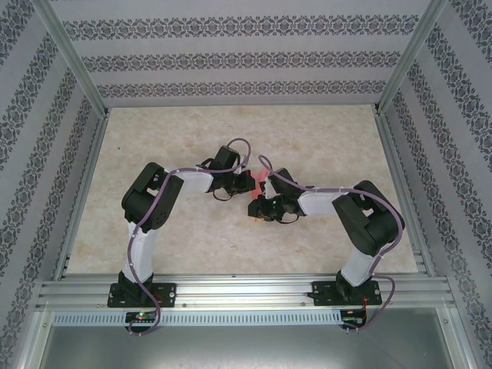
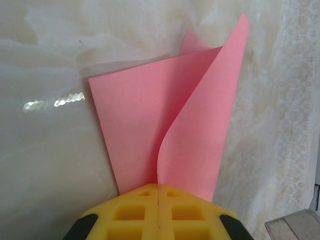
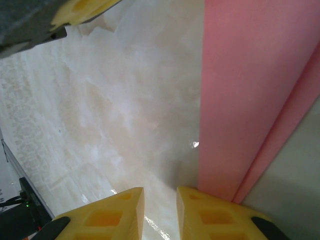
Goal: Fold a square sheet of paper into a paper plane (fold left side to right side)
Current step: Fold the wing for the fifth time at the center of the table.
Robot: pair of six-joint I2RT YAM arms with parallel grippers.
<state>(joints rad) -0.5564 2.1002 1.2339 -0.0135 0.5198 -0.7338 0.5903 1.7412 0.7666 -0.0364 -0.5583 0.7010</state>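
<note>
Colours: square sheet of paper [image 2: 150,115] is solid pink-red, no print. Left gripper [image 2: 158,194] and right gripper [image 3: 160,202]: yellow fingers [image 3: 115,215], black housings behind them. Arms [image 1: 150,196]: black joints, white links, purple cables [image 1: 246,144] along them. Table [image 1: 154,138]: beige-cream, marbled, glossy highlights. Walls [image 1: 231,58]: white with bands of dark grey floral damask pattern. Frame rails [image 1: 246,288]: plain silver aluminium.

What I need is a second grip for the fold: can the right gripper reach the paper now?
Probably yes: the paper stands beside the right gripper, whose jaws are slightly parted and empty. The left gripper pinches it, which should steady it.
</note>
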